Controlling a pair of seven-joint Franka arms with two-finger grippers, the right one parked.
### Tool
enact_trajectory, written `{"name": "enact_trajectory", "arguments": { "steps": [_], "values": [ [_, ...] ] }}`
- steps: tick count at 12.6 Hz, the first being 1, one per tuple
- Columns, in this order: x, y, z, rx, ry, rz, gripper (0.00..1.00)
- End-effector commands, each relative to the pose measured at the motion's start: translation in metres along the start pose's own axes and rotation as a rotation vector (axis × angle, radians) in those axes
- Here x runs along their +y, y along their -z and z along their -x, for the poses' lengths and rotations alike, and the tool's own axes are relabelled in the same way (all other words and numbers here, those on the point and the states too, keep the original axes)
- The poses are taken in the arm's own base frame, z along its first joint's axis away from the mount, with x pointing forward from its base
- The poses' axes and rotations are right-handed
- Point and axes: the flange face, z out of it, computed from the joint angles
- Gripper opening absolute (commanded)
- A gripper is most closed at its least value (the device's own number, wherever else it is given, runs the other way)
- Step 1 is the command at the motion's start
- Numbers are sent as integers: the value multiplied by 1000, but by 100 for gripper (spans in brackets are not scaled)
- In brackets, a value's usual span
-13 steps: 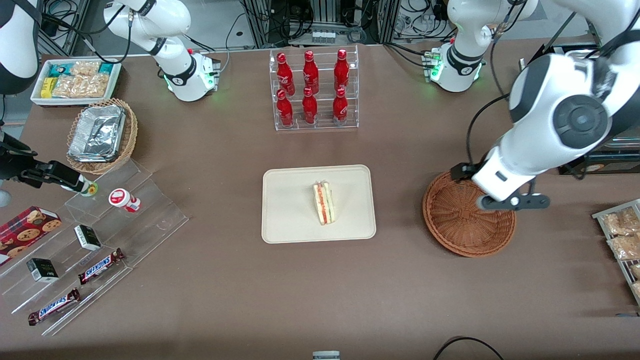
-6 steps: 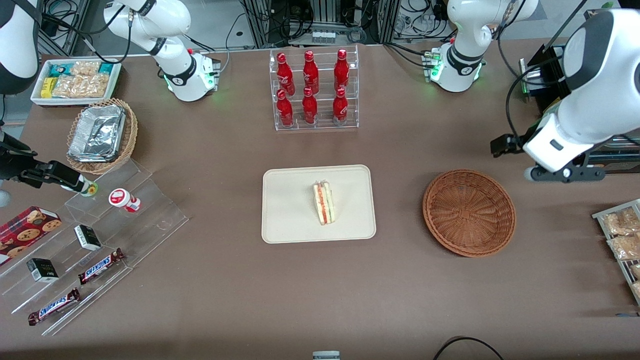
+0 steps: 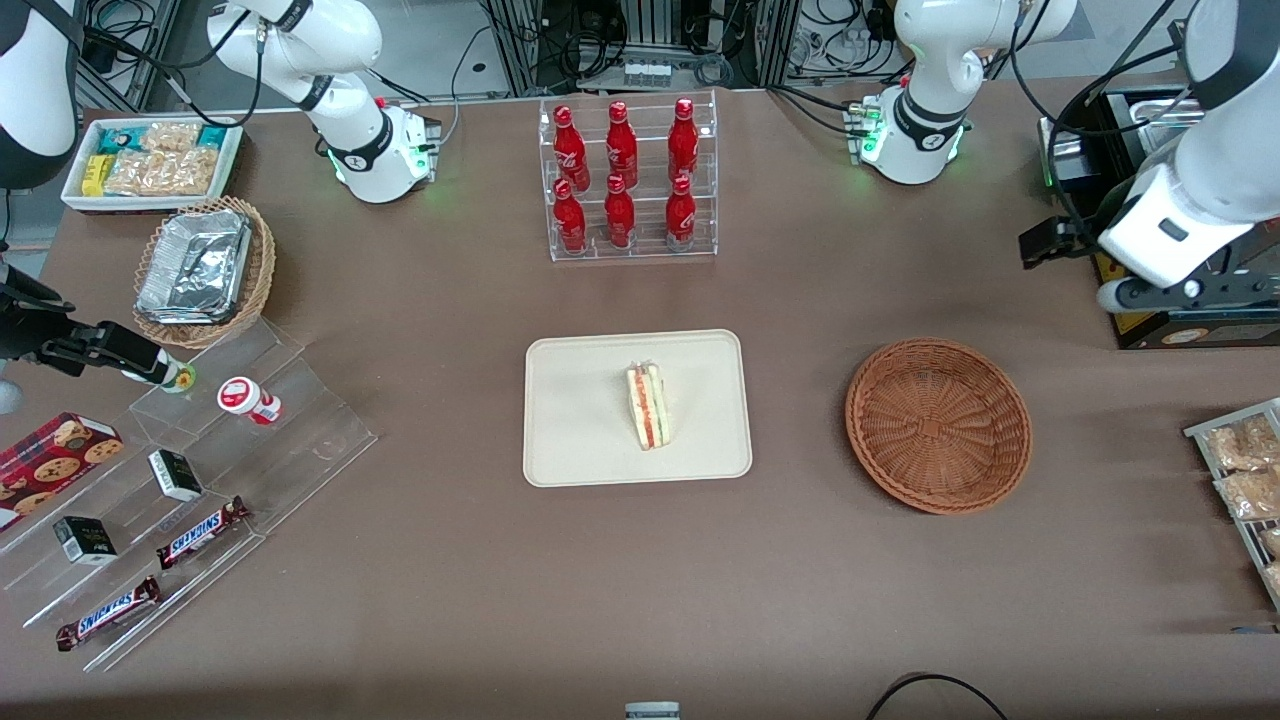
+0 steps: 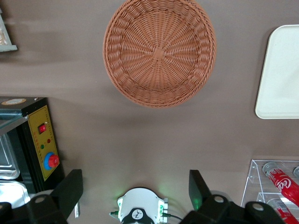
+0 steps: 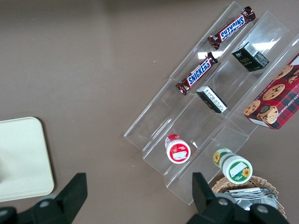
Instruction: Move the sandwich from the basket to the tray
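1. I am reading the front view from the parked arm's end of the surface: a white bin of snack packets is sitting there, with a tan wicker basket of foil trays just nearer to the camera than it.
2. A clear stepped rack is carrying two Snickers bars, small dark boxes and a red-capped cup; a cookie box is lying beside it.
3. At mid-surface a clear stand of red bottles is standing farther from the camera than the tray.
4. The sandwich is lying on the tray, near its middle, cut edge with red and green layers facing up.
5. The basket is sitting toward the working arm's end, well apart from the tray; I am seeing nothing inside it in either the front or the left wrist view.
6. The gripper is hovering high above the surface, farther from the camera than the basket and near a black control box. Its fingers are spread wide, released, holding nothing.
7. Bagged snacks on a wire rack are lying at the working arm's edge.
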Motion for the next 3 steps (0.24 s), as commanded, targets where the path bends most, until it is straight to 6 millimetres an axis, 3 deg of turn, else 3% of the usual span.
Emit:
{"name": "enact_trajectory", "arguments": {
  "steps": [1, 3],
  "values": [
    [-4, 5, 18, -13, -10, 12, 100],
    [-7, 6, 19, -10, -15, 12, 100]
  ]
}}
